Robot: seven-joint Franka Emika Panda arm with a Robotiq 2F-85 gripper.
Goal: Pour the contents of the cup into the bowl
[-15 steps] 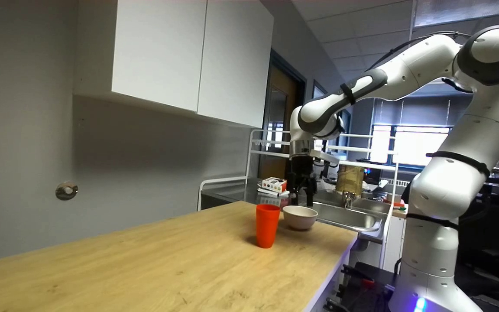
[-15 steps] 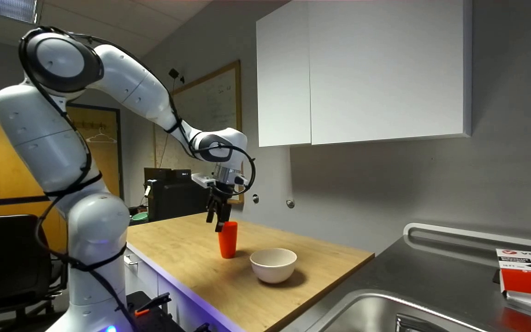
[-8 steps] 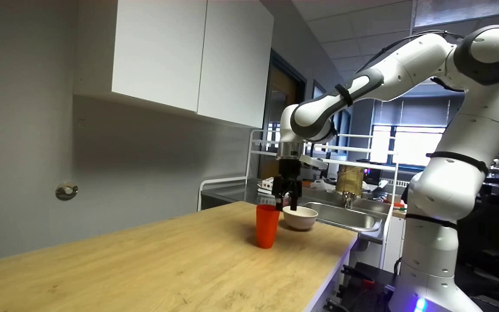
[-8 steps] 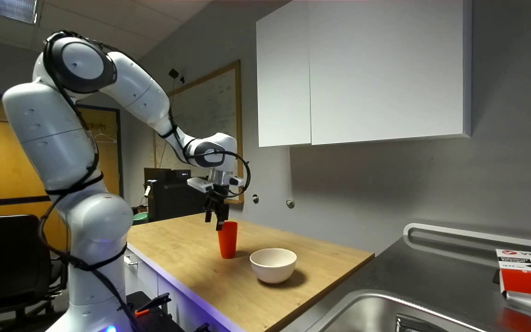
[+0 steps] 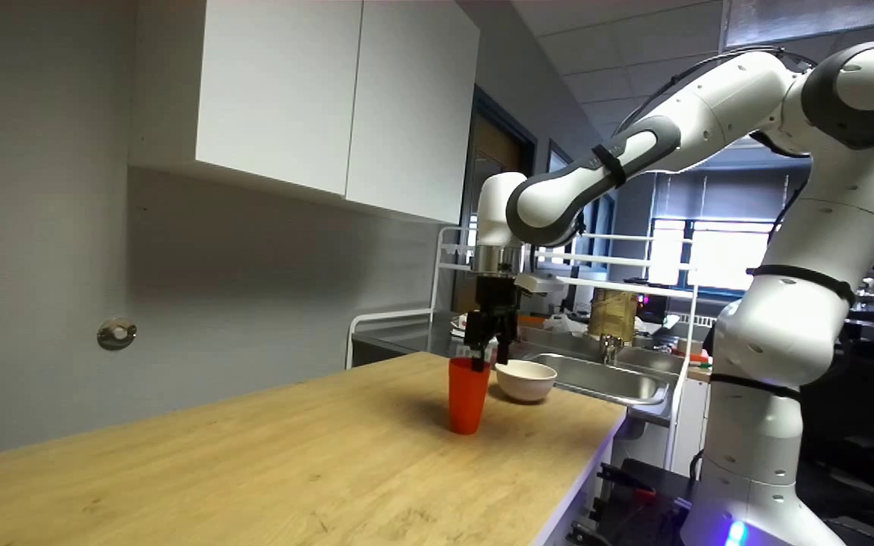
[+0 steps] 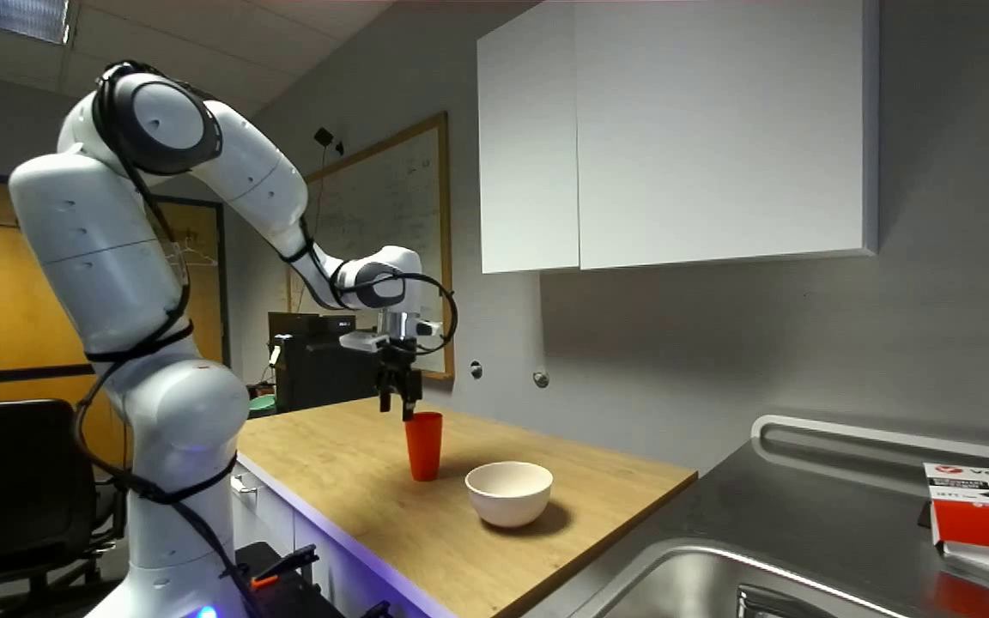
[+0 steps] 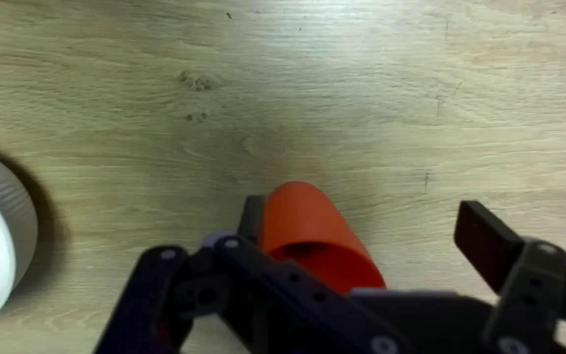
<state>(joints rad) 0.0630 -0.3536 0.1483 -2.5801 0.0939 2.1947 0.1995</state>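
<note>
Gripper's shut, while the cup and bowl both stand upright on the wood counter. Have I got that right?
Not quite: the gripper is open. The wrist view shows its fingers wide apart. The cup and bowl do both stand upright on the wood counter.

Gripper (image 6: 397,408): black. Cup (image 6: 425,448), near and below it: plain red-orange, deeper red inside. Bowl (image 6: 507,505), also lower than gripper: off-white inside, outer wall pale grey in wrist view. Tabletop (image 7: 361,103) underneath gripper: tan wood grain, darker knots. Arm (image 6: 258,182) carrying gripper: white, dark grey joint trim. Cabinet (image 6: 700,137), higher than gripper: plain white.
</note>
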